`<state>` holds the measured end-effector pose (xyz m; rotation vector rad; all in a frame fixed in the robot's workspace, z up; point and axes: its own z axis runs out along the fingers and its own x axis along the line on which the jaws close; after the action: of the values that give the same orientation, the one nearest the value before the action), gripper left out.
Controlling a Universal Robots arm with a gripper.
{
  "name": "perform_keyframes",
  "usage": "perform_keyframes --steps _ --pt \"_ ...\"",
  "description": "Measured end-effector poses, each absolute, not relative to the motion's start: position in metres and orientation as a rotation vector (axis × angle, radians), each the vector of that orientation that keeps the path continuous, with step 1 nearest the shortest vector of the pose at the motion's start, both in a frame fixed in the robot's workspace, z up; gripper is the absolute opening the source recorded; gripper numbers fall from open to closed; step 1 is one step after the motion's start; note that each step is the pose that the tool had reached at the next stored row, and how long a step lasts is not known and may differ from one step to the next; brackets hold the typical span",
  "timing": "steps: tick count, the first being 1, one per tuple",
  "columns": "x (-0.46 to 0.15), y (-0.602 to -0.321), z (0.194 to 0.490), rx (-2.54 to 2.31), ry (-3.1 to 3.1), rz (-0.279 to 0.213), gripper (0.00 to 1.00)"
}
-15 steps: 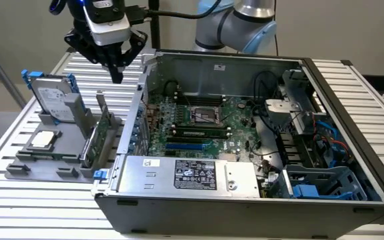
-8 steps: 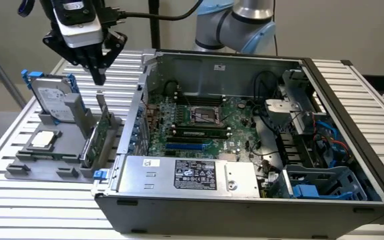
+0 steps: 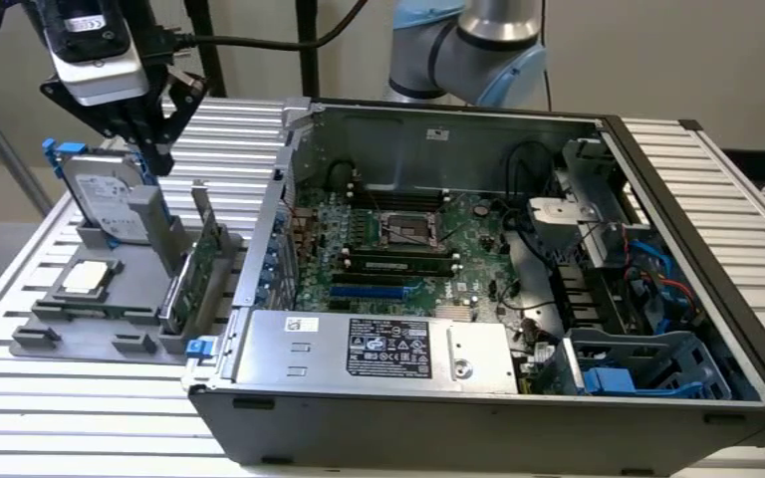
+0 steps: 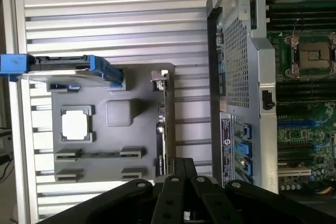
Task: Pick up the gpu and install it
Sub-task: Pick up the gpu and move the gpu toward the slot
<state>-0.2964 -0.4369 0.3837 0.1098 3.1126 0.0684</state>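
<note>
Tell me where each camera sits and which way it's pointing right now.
Exterior view: off the arm, raised, looking down at an angle on the open computer case and the fixture tray beside it; shows the arm and the gripper above the fixture tray.
Wrist view: on the wrist, looking straight down past the gripper at the fixture tray and the gpu standing on edge.
Shared: gripper, gpu, hard drive, fixture tray, computer case, motherboard.

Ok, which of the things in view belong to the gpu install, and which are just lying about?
For the job:
- gpu, standing on edge in the grey holder
- end effector, hanging over that holder
- motherboard in the open case

Just lying about:
- hard drive with blue rails
- square chip on the holder
- power supply
</note>
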Motion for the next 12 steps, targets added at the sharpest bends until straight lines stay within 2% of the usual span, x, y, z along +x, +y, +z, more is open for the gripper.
perform_keyframes --steps 12 --pt "-0.3056 -0.4369 0.3816 0.11 3.114 0.063 0.0"
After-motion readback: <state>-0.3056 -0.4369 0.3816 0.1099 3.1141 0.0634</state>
